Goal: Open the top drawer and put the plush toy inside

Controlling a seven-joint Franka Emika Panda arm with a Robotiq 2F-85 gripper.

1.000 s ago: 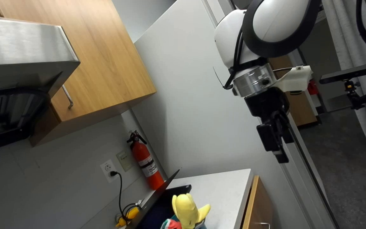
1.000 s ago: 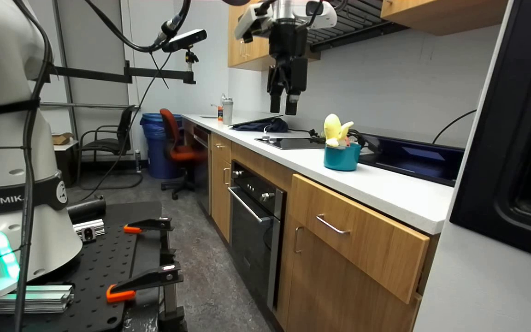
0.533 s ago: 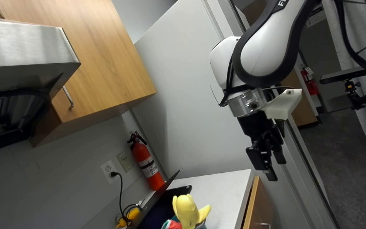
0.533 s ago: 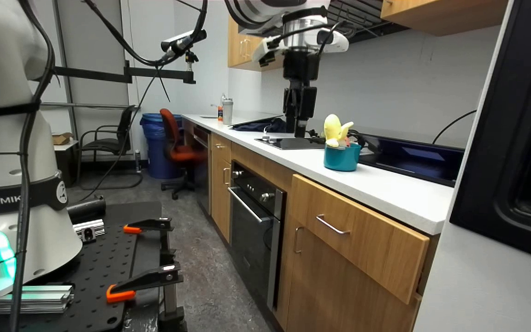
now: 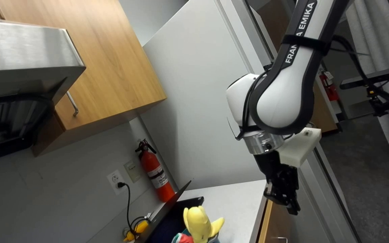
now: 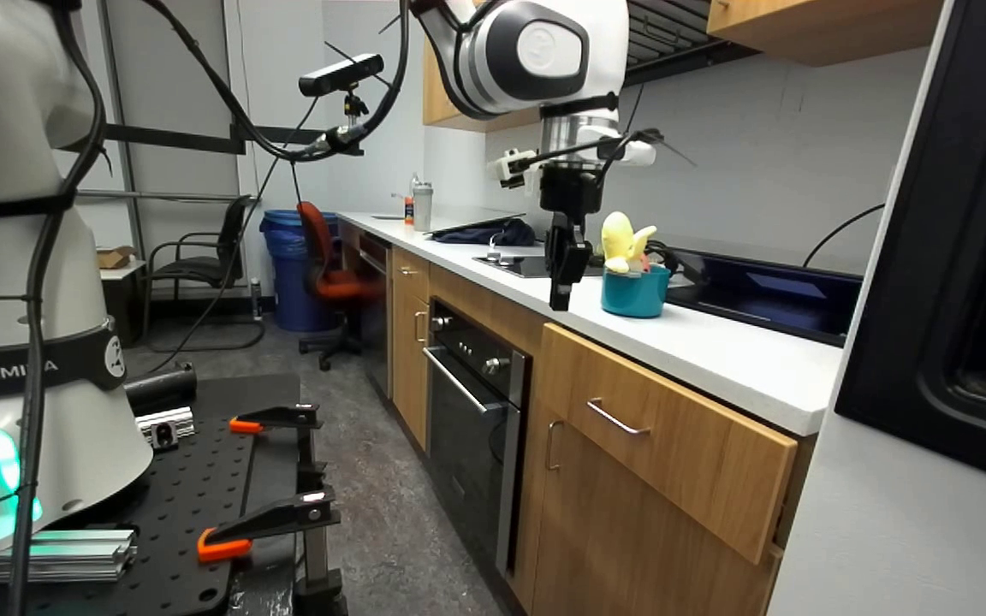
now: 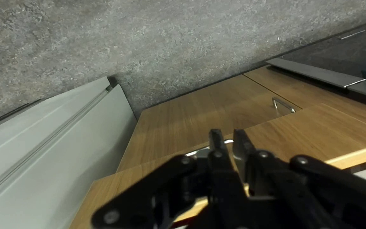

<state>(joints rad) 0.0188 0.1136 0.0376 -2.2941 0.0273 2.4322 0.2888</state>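
White counter (image 6: 741, 359) is seen above the top drawer (image 6: 673, 453), with an oven (image 6: 472, 462) fitted beside it and grey floor (image 7: 176, 47) below. Compared with a moment earlier, the gripper (image 7: 227, 136) has been lowered in both exterior views and is held higher than the drawer's handle (image 6: 617, 417); only a narrow gap is left between the fingertips (image 7: 215, 136), and nothing is gripped. The drawer is left slightly ajar, as before; higher than it, on the counter, the plush toy (image 6: 620, 239) is seated in a teal pot (image 6: 635, 293).
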